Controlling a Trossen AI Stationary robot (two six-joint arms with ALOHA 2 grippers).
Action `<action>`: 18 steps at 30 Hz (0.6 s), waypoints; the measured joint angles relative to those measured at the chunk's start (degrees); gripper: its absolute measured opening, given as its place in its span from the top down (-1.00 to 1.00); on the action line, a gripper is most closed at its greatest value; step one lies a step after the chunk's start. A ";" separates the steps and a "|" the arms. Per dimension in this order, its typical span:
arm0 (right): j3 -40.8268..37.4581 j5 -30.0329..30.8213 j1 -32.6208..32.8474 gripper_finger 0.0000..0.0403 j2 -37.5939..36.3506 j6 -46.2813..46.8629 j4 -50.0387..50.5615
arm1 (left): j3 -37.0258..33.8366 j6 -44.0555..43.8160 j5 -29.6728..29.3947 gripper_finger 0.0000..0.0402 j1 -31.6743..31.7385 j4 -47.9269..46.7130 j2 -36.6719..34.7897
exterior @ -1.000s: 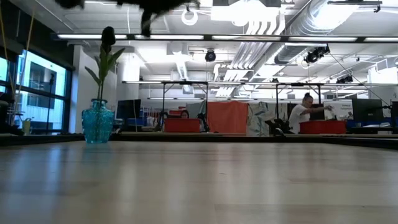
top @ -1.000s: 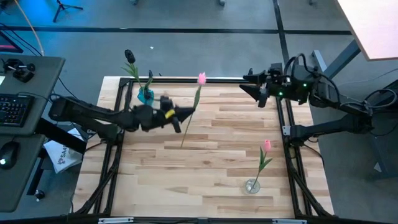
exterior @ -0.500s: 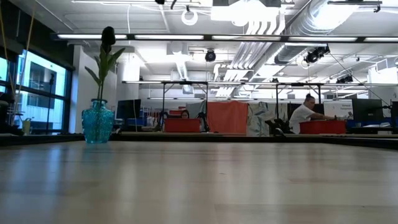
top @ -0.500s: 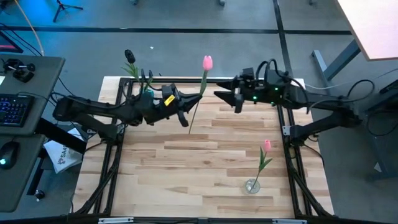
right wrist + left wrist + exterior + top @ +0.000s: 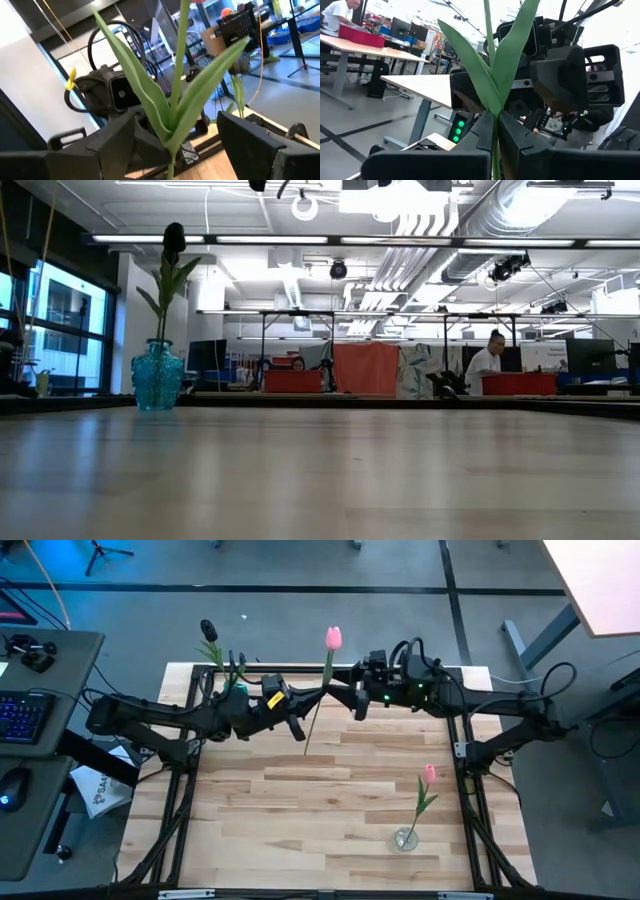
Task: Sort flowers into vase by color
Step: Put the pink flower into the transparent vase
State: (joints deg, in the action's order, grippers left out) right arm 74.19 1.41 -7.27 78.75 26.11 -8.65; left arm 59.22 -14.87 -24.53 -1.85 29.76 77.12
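Wrist views alone show left hand (image 5: 496,145) clamping the pink tulip (image 5: 322,678) (right hand (image 5: 172,145) spread apart).

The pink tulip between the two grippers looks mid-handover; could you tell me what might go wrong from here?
1. The left gripper is shut on the pink tulip; the right gripper is open around its stem. If the left releases before the right closes, the flower may drop.
2. The right fingers flank the leaves, so they might pinch a leaf rather than the stem.
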 joint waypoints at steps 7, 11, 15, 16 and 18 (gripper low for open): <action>0.00 0.02 0.02 -0.01 0.08 0.61 0.20 | 0.00 0.01 -0.02 1.00 0.04 -0.02 0.00; 0.00 0.02 0.02 0.23 0.08 0.64 0.19 | 0.00 0.01 -0.04 1.00 0.04 -0.22 0.00; 0.00 0.02 0.20 0.44 0.08 0.59 0.20 | 0.00 0.04 -0.05 1.00 0.04 -0.26 0.00; 0.00 0.02 0.20 0.49 0.08 0.57 0.20 | 0.00 0.04 -0.05 1.00 0.04 -0.34 0.00; 0.00 0.02 0.19 0.59 0.08 0.48 0.20 | 0.00 0.04 -0.06 1.00 0.04 -0.54 0.00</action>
State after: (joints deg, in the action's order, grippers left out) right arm 74.19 1.43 -7.08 78.83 26.59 -8.45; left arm 59.22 -14.83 -24.59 -1.80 29.22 77.12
